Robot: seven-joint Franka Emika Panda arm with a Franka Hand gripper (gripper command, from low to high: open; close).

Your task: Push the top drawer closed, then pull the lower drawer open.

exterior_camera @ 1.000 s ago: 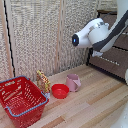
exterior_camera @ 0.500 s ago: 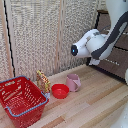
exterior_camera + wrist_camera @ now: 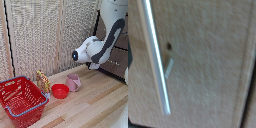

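The brown wood-grain dresser (image 3: 120, 56) stands at the exterior view's right edge, largely hidden behind my white arm (image 3: 102, 45). My gripper (image 3: 95, 65) hangs low in front of its lower part, too hidden to show its fingers. In the wrist view a wood-grain drawer front (image 3: 208, 60) fills the picture from very close, crossed by a slim silver bar handle (image 3: 155, 55). I cannot tell whether it is the top drawer or the lower drawer, nor whether either stands open. No fingers show around the handle.
On the wooden floor stand a red basket (image 3: 21, 99), a red bowl (image 3: 60, 91), a pink cup (image 3: 73, 82) and a small giraffe-patterned toy (image 3: 42, 80). A woven beige screen (image 3: 50, 35) forms the back wall.
My arm has come down along the dresser front, its wrist now lower than one second ago. The things on the floor have not moved.
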